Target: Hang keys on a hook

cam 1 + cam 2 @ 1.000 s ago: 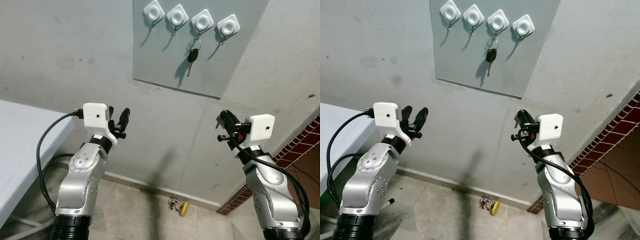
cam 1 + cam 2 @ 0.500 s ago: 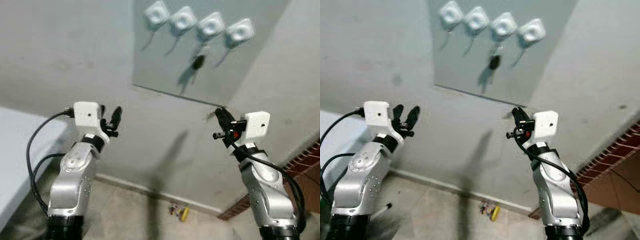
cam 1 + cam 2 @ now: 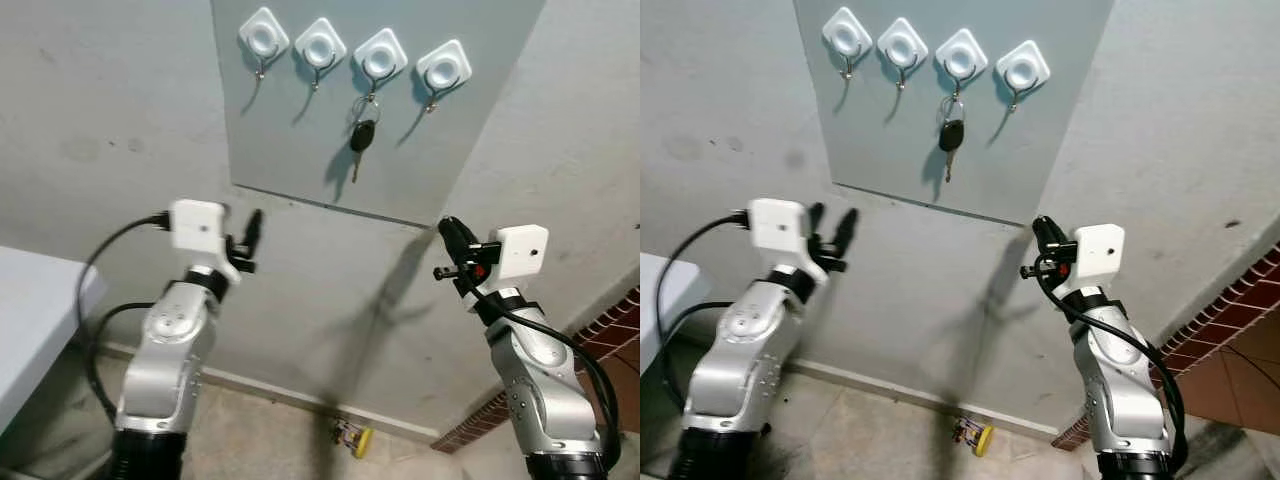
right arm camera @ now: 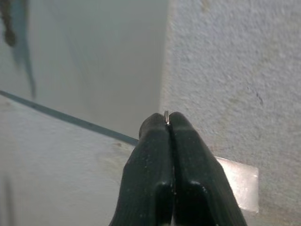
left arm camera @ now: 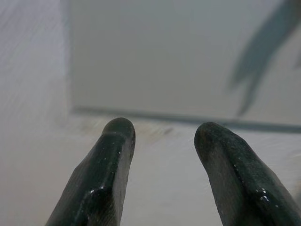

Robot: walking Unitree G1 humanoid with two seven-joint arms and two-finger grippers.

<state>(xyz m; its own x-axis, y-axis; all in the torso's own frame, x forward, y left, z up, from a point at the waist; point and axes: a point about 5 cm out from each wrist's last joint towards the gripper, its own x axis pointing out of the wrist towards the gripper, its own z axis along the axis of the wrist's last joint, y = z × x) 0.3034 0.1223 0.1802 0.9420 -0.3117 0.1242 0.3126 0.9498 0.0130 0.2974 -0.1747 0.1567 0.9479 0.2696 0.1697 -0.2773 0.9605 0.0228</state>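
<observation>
**Fingers shut on a sliver of metal, one key already on the board**

The right gripper's [image 4: 168, 123] fingers [image 4: 150, 155] are pressed flat together, and right at their tips a thin bit of wire pokes out of the seam. That looks like a key ring pinched between them, though so little shows that I can't say for sure what it is. Over on the other side, the left gripper [image 5: 162, 134] has its fingers [image 5: 113, 160] well apart with nothing between them, just bare wall and the board's lower edge beyond.

Pulling out: both arms are raised in front of the wall, the right gripper just below the lower right corner of the grey board [image 3: 290, 150], the left gripper [image 3: 250, 235] near its lower left corner. Neither touches the board.

Up on the board, four white hooks sit in a row. The first hook [image 3: 264, 35], the second hook [image 3: 320, 43] and the fourth hook [image 3: 443, 68] are bare. The third hook [image 3: 380, 55] carries a black-headed key [image 3: 361, 137], hanging straight down on its ring.

So where does the task stand? One key is hung, as the pictures show it. If the right gripper does hold a ring, that one is not yet on a hook; the gripper is well below the row, and the fourth hook is nearest above it.

Down on the floor by the wall lies a small yellow object [image 3: 360, 437]; too small to tell what it is.
</observation>
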